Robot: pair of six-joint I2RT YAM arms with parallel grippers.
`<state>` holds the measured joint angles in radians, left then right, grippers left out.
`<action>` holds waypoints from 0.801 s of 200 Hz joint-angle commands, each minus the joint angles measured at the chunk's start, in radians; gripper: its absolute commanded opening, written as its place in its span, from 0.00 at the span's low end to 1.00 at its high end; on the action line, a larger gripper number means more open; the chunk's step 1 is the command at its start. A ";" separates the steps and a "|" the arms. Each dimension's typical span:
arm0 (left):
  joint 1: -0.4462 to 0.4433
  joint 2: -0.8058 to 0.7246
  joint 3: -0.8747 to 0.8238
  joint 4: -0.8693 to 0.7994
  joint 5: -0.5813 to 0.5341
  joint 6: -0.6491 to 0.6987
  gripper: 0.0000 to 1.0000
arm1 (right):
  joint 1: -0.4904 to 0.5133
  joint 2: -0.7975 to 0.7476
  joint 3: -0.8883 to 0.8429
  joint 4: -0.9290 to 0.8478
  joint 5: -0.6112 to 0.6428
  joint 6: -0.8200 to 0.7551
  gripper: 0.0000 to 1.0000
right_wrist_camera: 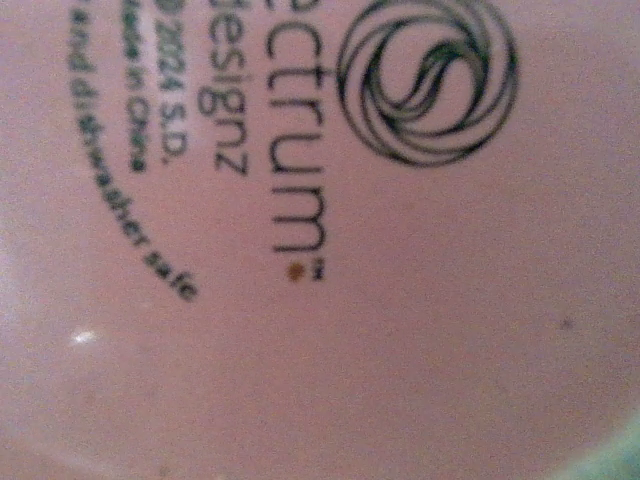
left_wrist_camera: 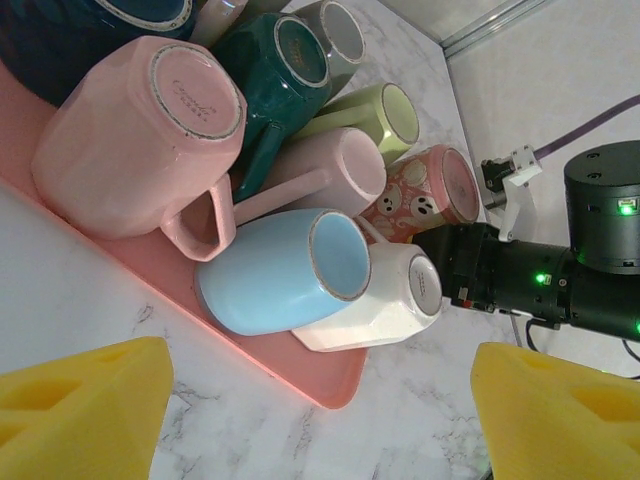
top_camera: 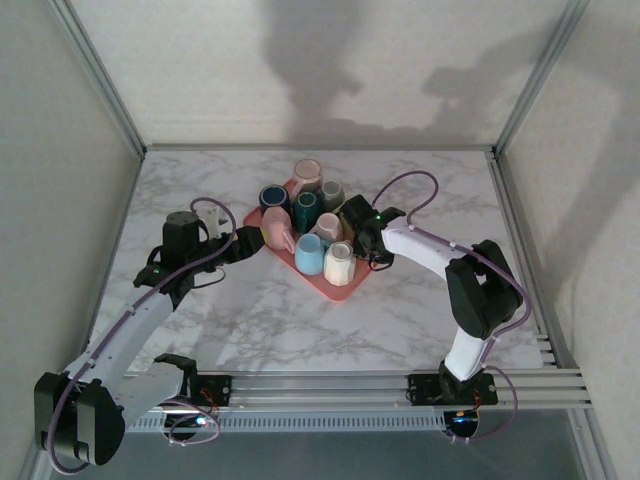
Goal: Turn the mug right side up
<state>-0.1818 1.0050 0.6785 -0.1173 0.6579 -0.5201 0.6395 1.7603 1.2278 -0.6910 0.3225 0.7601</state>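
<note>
Right gripper (top_camera: 352,227) is nearer, nosed up to the stamped base of a pale pink ceramic mug (right_wrist_camera: 320,260) on the pink plastic tray (left_wrist_camera: 290,362), mid-frame. Mug axis likely points at it. Grip state: can't tell. Left gripper (left_wrist_camera: 320,410) is open and empty.

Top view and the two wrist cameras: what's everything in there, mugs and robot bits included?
table: one, white marble, beneath everything
tray: one, pink, mid-table
plain pink mugs: three, pink, on tray
patterned mug: one, pink, tray's right side
other mugs: six, navy, teal, grey, green, light blue, white, on tray
left gripper: one, yellow-tipped, open, beside tray's left edge
right gripper: one, black, at the mugs on tray's right
</note>
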 commanded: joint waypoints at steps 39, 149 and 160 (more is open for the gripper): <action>-0.007 -0.007 0.035 -0.031 -0.007 0.023 0.77 | 0.005 0.022 0.020 0.006 0.049 -0.024 0.15; -0.007 -0.003 0.062 0.027 0.033 -0.087 0.73 | -0.016 -0.195 0.057 -0.101 0.022 -0.046 0.00; -0.007 -0.003 0.064 0.052 0.051 -0.122 0.73 | -0.019 -0.225 0.067 -0.112 0.013 -0.053 0.00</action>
<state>-0.1818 1.0050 0.7040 -0.1322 0.6632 -0.5629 0.6353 1.6413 1.2297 -0.7685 0.3103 0.7216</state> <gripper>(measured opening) 0.732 0.204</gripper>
